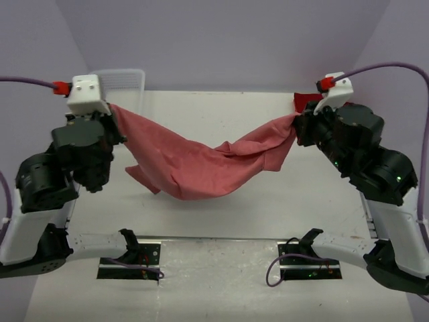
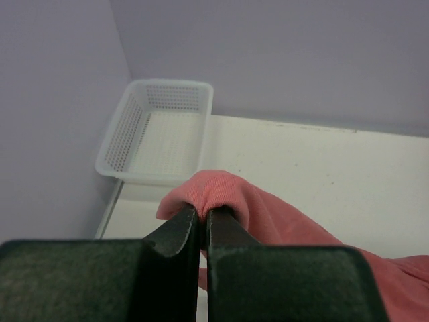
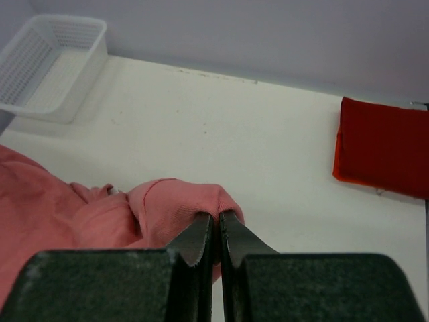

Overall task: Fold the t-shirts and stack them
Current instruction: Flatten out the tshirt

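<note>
A faded salmon-red t-shirt (image 1: 201, 164) hangs in a sagging span between both arms above the table. My left gripper (image 1: 115, 111) is shut on its left end, and the cloth bulges over the fingertips (image 2: 203, 213) in the left wrist view. My right gripper (image 1: 295, 121) is shut on the right end, with the fabric bunched over its tips (image 3: 218, 216). A brighter deep red t-shirt (image 3: 382, 147), folded into a flat rectangle, lies at the table's far right; in the top view only a corner of that folded shirt (image 1: 305, 100) shows behind the right arm.
A white mesh basket (image 2: 157, 131) stands at the far left corner against the purple wall; its rim (image 1: 124, 79) shows behind the left wrist. The table's near edge carries both arm bases and cables (image 1: 288, 268).
</note>
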`<action>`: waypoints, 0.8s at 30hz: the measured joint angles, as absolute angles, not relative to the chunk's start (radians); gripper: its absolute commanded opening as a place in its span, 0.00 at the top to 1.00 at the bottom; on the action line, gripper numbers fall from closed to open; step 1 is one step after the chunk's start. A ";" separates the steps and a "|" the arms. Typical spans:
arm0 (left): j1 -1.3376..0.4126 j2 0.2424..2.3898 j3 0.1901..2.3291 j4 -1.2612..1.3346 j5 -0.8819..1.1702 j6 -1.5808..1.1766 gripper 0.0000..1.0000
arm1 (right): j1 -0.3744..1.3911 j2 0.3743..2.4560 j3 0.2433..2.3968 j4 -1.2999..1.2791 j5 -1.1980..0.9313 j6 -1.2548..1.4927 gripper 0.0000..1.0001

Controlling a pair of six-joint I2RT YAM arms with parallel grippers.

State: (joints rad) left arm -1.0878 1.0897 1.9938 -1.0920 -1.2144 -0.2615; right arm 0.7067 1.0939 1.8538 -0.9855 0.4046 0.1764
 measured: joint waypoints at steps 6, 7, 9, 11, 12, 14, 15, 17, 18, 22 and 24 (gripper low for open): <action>-0.776 1.227 1.708 -0.949 -0.908 -0.277 1.00 | 0.707 1.122 1.650 -0.974 0.439 0.232 1.00; -0.715 1.265 1.653 -0.921 -0.832 -0.277 1.00 | 0.706 1.135 1.624 -0.973 0.444 0.244 1.00; -0.613 1.345 1.584 -0.891 -0.707 -0.277 1.00 | 0.699 1.150 1.576 -0.974 0.453 0.266 1.00; -0.520 1.424 1.542 -0.859 -0.603 -0.278 1.00 | 0.678 1.159 1.525 -0.970 0.461 0.290 1.00; -0.477 1.471 1.523 -0.830 -0.536 -0.279 1.00 | 0.666 1.162 1.504 -0.971 0.466 0.300 1.00; -0.411 1.501 1.518 -0.815 -0.496 -0.281 1.00 | 0.635 1.173 1.467 -0.967 0.482 0.322 1.00; -0.377 1.522 1.518 -0.796 -0.470 -0.283 1.00 | 0.617 1.179 1.449 -0.964 0.487 0.332 1.00; -0.323 1.563 1.521 -0.760 -0.433 -0.289 1.00 | 0.574 1.192 1.415 -0.954 0.488 0.345 1.00; -0.304 1.585 1.527 -0.750 -0.422 -0.293 1.00 | 0.551 1.201 1.403 -0.953 0.488 0.349 1.00; -0.231 1.712 1.583 -0.722 -0.385 -0.296 1.00 | 0.469 1.275 1.369 -0.920 0.488 0.360 1.00; -0.205 1.777 1.618 -0.714 -0.373 -0.296 1.00 | 0.435 1.327 1.349 -0.888 0.487 0.365 1.00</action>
